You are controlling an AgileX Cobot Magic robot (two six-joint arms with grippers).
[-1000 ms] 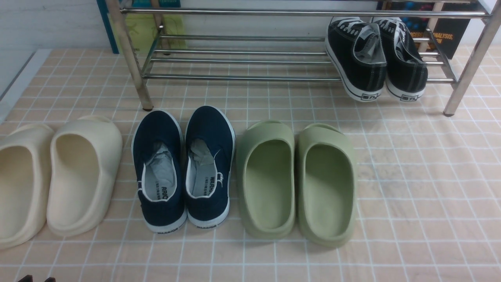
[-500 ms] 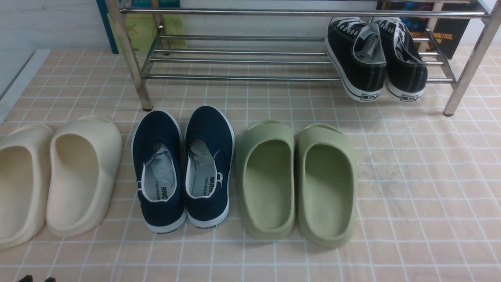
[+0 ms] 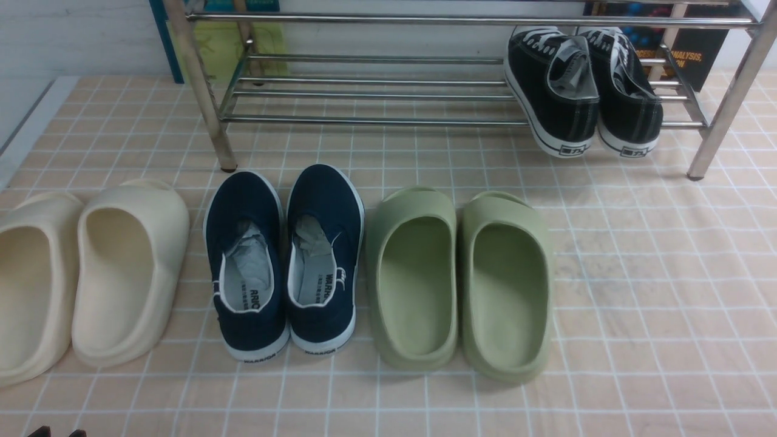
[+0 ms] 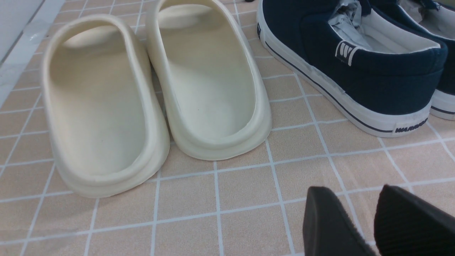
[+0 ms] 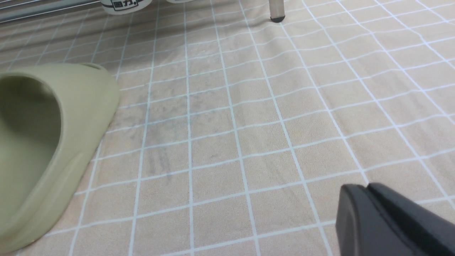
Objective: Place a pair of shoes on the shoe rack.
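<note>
Your shoe rack (image 3: 376,120) already carries the pair of shoes (image 3: 583,91) at its right end, heels overhanging the front bar, so a bump could tip them off. Your left gripper (image 4: 359,220) stands apart, empty; your right gripper (image 5: 368,193) looks nearly together, empty.

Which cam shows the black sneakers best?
Front view: both black sneakers sit whole on the shoe rack, heels toward the camera. The right wrist view catches only a white heel edge at its border. The left wrist view shows none of them.
</note>
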